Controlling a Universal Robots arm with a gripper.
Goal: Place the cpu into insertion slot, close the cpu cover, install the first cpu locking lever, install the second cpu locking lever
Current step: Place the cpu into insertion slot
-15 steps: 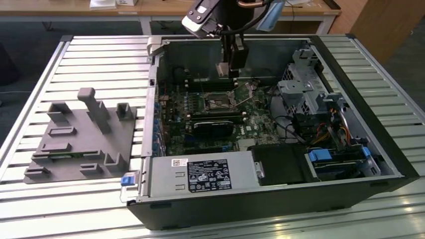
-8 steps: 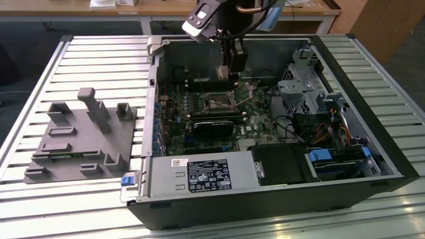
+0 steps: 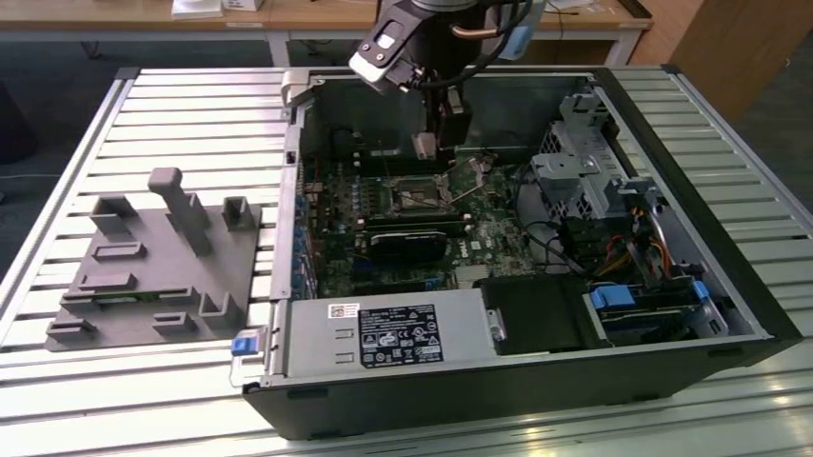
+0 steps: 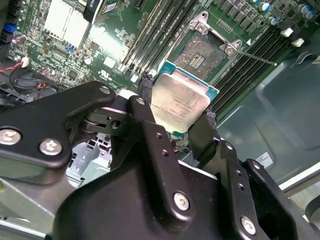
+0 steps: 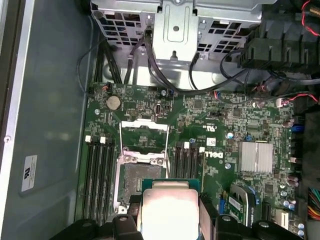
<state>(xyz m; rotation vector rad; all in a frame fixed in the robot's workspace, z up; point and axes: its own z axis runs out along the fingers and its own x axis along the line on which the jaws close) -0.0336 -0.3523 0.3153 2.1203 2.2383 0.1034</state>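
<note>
The cpu: clamped in your gripper, near the one insertion slot.
One cpu cover, seemingly swung open; memory slots flank the socket.

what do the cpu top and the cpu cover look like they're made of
The cpu top looks like matte, pale silvery metal, going by its soft grey sheen; the teal edge under it seems to be circuit board. The cover appears to be thin, bright sheet metal: it glints along its frame.
</note>
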